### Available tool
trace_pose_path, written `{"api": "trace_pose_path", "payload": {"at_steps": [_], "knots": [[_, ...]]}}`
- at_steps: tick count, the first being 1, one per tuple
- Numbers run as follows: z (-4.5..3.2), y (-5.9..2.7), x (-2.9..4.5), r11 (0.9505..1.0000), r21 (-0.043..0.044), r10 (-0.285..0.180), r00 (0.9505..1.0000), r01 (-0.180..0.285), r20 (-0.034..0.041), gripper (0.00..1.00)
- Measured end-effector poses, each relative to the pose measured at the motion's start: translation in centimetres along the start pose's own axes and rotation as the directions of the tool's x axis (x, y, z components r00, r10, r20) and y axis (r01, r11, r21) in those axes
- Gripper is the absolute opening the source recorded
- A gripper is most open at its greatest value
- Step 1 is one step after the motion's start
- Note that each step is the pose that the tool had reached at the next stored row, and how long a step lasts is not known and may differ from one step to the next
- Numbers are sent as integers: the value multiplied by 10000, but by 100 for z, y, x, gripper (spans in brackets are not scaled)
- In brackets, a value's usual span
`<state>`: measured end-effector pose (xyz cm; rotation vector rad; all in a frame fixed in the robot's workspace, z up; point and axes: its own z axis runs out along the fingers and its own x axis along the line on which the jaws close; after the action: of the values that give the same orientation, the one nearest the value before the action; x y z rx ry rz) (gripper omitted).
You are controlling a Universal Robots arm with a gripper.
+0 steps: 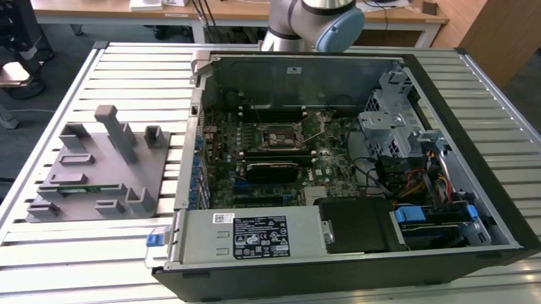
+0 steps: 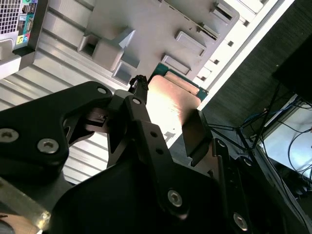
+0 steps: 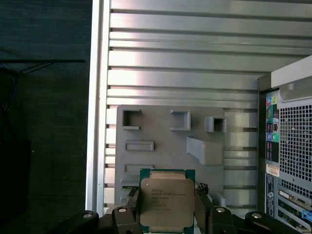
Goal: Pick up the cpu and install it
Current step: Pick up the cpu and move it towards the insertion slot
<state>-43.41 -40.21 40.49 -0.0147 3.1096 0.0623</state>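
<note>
No words or numbers can be read. A black and white label (image 1: 258,235) with tiny print sits on the grey box (image 1: 203,239) at the front of the computer case (image 1: 338,278). In the gripper, the cpu (image 3: 165,207) has small lines of print on its shiny top, too small to read.

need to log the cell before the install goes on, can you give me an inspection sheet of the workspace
surface: slatted metal table carrying an open computer case
job's things: cpu held up clear of the grey fixture plate; motherboard socket inside the case, its state too small to tell
clutter: green memory stick lying in the fixture plate
grippers: gripper shut on the cpu, one finger on each side
cables: coloured wire bundle inside the case
surroundings: wooden desk beyond the table
</note>
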Motion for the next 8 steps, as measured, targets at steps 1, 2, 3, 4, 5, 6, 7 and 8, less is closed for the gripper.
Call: {"api": "trace_pose_path", "payload": {"at_steps": [1,2,3,4,5,6,7,8], "knots": [[1,0,-10,10000,0,0,10000,0,0,53],[1,0,-20,10000,0,0,10000,0,1,53],[2,0,-31,10000,-1,-1,10000,1,1,53],[3,0,-41,10000,-1,0,10000,0,1,53],[3,-1,-51,10000,-1,0,10000,0,1,53],[4,-1,-62,10000,0,-1,10000,1,1,53],[4,-1,-73,10000,-1,-1,10000,1,1,53],[5,-1,-82,10000,0,0,10000,0,1,53]]}}
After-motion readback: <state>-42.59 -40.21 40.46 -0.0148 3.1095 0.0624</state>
